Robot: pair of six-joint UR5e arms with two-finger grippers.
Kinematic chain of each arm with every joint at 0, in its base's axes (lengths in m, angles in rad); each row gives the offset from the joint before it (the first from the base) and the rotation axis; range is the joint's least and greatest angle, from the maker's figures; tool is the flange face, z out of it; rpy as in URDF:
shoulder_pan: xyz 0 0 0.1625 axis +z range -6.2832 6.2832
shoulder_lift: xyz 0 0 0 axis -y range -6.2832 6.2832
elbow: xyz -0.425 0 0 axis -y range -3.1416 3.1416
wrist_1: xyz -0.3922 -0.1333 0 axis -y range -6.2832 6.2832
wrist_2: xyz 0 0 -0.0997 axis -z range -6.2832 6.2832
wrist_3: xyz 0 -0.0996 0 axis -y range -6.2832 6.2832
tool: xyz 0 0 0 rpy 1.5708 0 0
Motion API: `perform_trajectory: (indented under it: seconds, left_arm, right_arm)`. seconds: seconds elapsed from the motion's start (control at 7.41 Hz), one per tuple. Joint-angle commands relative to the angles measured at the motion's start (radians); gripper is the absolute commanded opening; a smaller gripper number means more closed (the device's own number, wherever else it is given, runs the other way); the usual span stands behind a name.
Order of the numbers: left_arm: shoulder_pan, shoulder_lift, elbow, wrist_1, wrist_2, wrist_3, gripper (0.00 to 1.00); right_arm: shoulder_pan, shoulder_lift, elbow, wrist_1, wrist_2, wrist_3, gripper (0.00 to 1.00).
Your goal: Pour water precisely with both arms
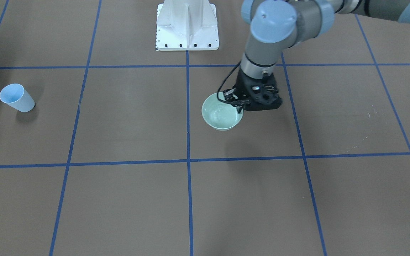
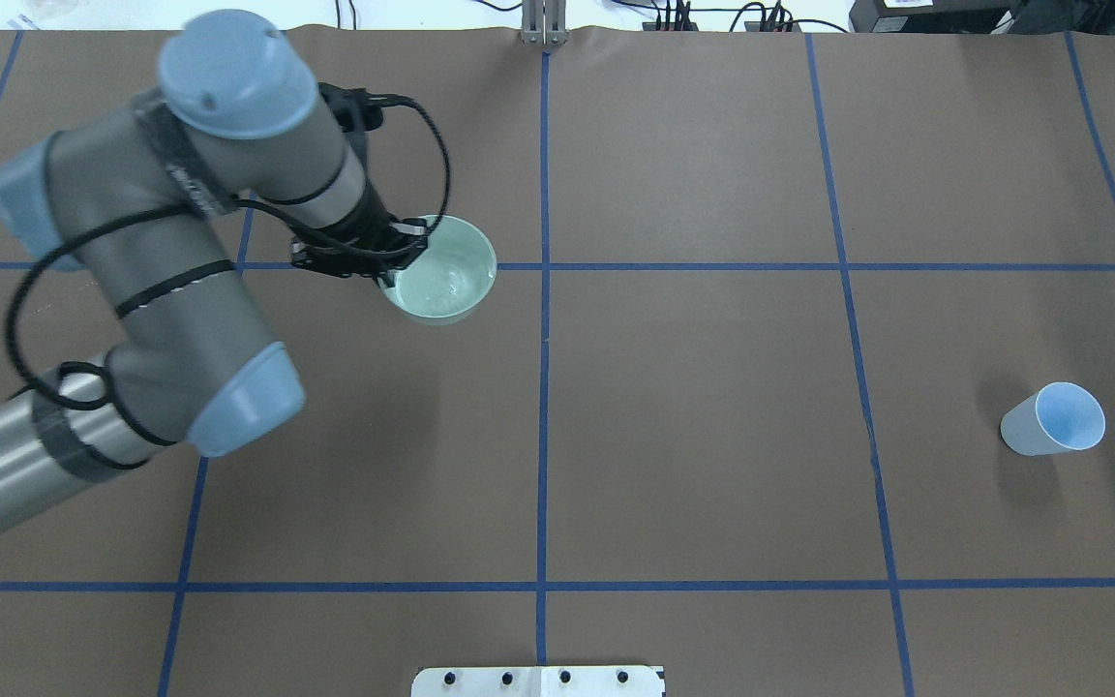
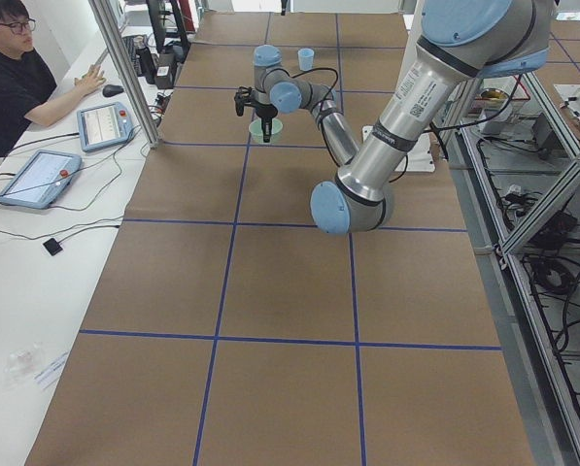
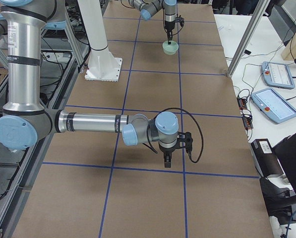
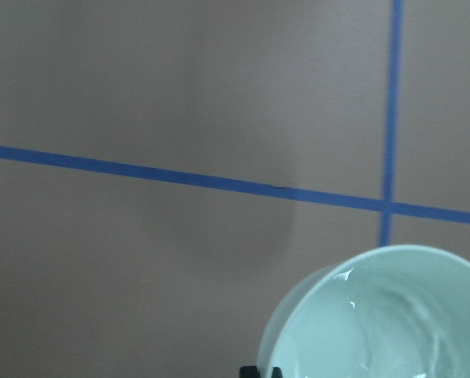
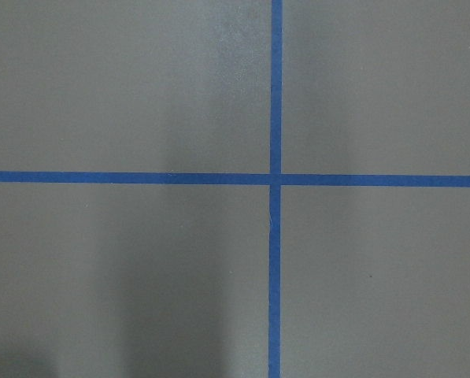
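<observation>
On the bench [image 2: 712, 465], overhead view, left to right:
- the left arm [image 2: 180, 290] comes in from the left edge with its wrist bent down.
- the left end effector [image 2: 391, 259] is clamped on the left rim of the bowl [image 2: 466, 252], which is pale green.
- no water shows inside the bowl, only glints.
- the cup [image 2: 1051, 421] is pale blue and upright, far right, well apart from the bowl.
- the right arm [image 4: 93, 122] shows only in the right side view, low over the bench.
- the right end effector [image 4: 167, 159] points down; open or closed cannot be told.
</observation>
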Motion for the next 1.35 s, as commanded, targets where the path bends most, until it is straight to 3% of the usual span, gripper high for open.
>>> perform_trajectory:
  seconds: [0.0, 0.4, 1.21]
  left_arm:
    - [-0.137, 0.276, -0.141, -0.021, -0.081, 0.242, 0.0]
    - [-0.142, 0.51, -0.097, -0.321, -0.081, 0.244, 0.0]
    - [-0.138, 0.593, 0.175, -0.706, -0.082, 0.238, 0.0]
  right_arm:
    - [0.003, -0.005, 0.001, 0.001, 0.005, 0.002, 0.99]
    - [0.003, -0.005, 0.007, 0.004, 0.005, 0.002, 0.99]
    - [0.003, -0.005, 0.01, 0.004, 0.005, 0.002, 0.99]
